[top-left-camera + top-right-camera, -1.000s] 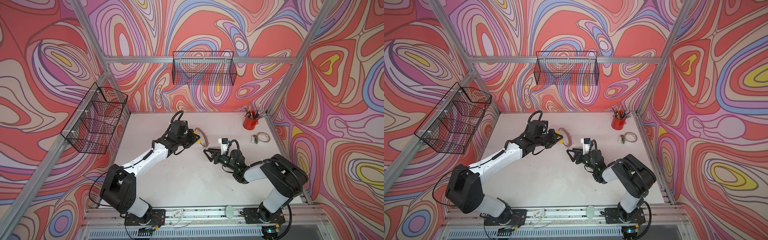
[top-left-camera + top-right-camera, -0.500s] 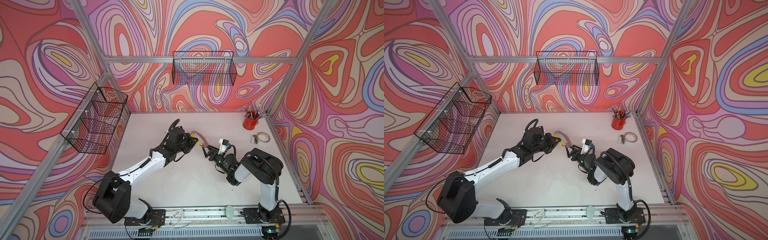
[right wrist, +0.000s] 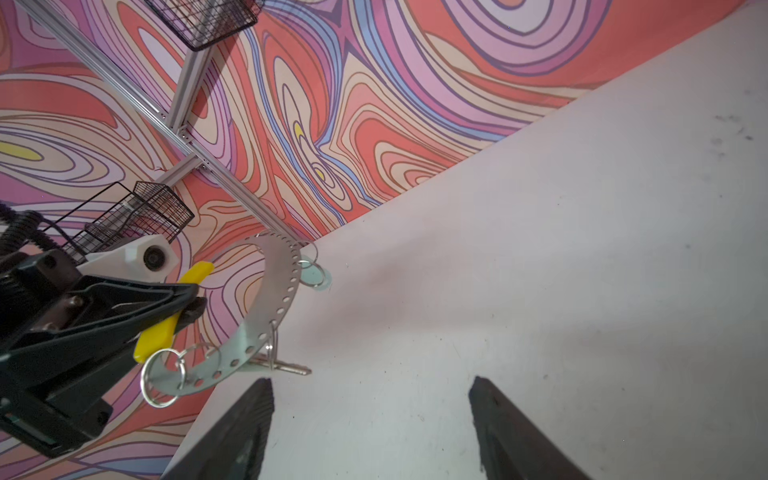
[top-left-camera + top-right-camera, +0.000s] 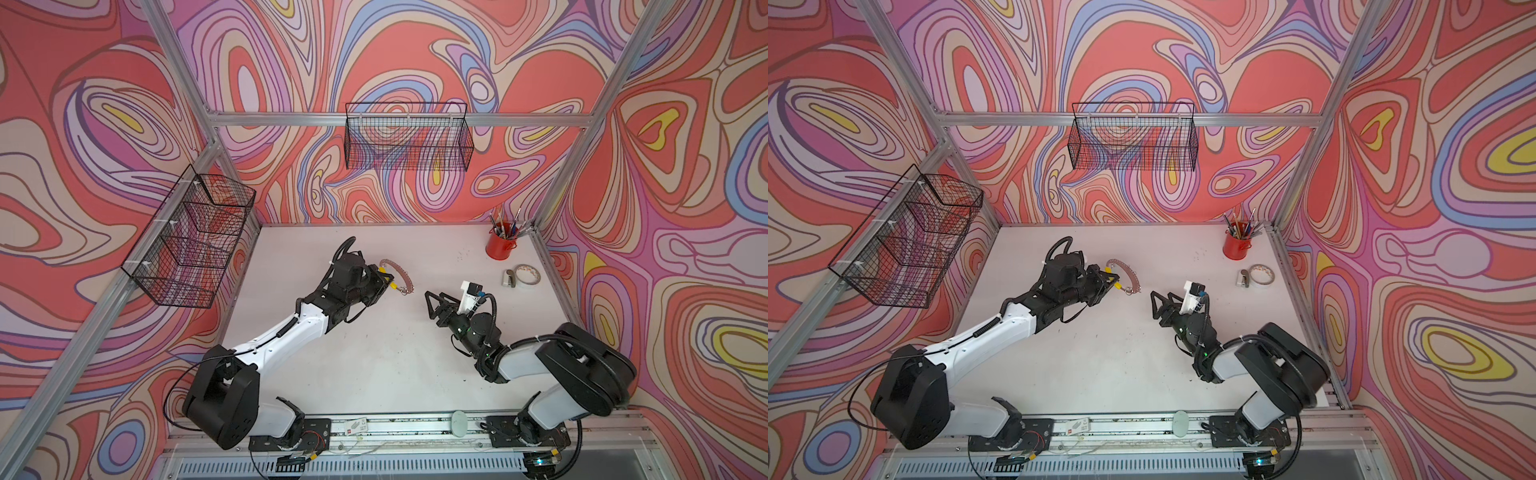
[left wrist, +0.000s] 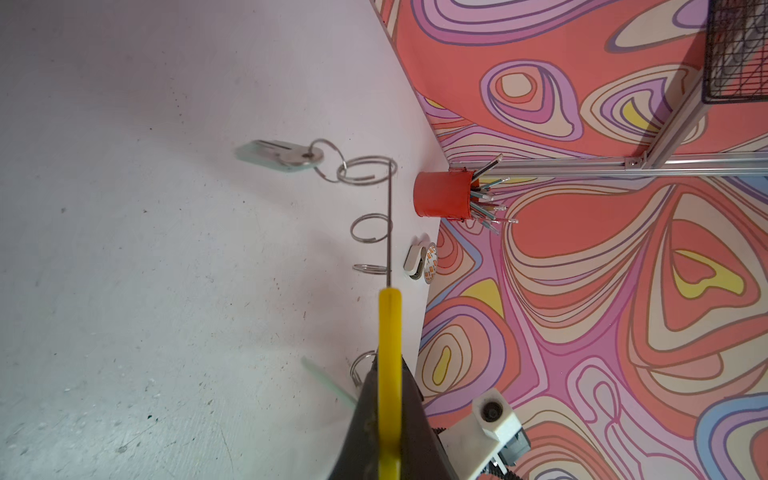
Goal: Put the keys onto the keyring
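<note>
Your left pincer (image 3: 189,305) is clenching the yellow sleeve (image 3: 156,338) of the keyring (image 3: 282,291), holding the flat grey hoop up on edge above the surface (image 4: 374,374).

Both keys appear to be hanging from it already. The 1st key (image 3: 286,368) is dangling from a wire loop (image 3: 271,345) near the hoop's lower end. The 2nd key (image 3: 316,276) is hanging from loops farther round the rim. It is showing only its pale tag from the right wrist, so I am judging that 1 by the tag alone.

Your right pincer (image 3: 370,382) is released, its jaws standing wide and gripping nothing. In both top views it is pointing at the keyring across a bare gap of surface, clearly apart from it.

The relation to watch is this: the keyring is lying straight ahead of the right pincer, toward the left arm's side. The 1st key is sitting just beyond 1 fingertip, and its long axis is running crosswise to the pincer's reach. The right arm is the free one facing it, so any check or nudge is falling to it. By my reading the threading is looking finished, leaving only the setting down.
</note>
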`<state>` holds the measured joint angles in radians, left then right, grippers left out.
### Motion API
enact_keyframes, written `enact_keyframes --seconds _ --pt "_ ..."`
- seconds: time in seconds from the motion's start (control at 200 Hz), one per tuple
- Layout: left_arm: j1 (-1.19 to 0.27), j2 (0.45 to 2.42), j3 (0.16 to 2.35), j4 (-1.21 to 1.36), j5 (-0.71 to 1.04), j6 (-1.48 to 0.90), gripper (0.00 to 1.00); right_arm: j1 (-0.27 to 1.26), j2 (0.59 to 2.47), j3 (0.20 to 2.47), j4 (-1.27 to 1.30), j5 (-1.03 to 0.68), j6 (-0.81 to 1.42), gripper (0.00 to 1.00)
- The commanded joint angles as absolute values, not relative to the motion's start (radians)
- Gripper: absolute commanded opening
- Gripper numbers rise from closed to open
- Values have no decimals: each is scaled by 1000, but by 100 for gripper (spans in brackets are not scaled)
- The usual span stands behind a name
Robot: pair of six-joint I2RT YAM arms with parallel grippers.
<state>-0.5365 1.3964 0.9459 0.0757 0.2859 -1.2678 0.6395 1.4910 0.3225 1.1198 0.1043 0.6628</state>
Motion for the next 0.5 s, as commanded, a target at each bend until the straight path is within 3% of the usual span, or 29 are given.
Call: enact_keyframes --seconds 0.0,0.185,0.331,0.496 --pt "-532 1417 1001 150 363 -1097 0 633 1370 369 822 12 584 76" --pt "-531 1481 1067 195 550 -726 0 523 1220 520 438 -200 567 78" --pt "-534 1508 1059 188 665 -417 0 441 1199 625 200 -286 568 72" --pt "-532 1605 1086 208 710 -529 0 393 1174 641 86 -257 561 71"
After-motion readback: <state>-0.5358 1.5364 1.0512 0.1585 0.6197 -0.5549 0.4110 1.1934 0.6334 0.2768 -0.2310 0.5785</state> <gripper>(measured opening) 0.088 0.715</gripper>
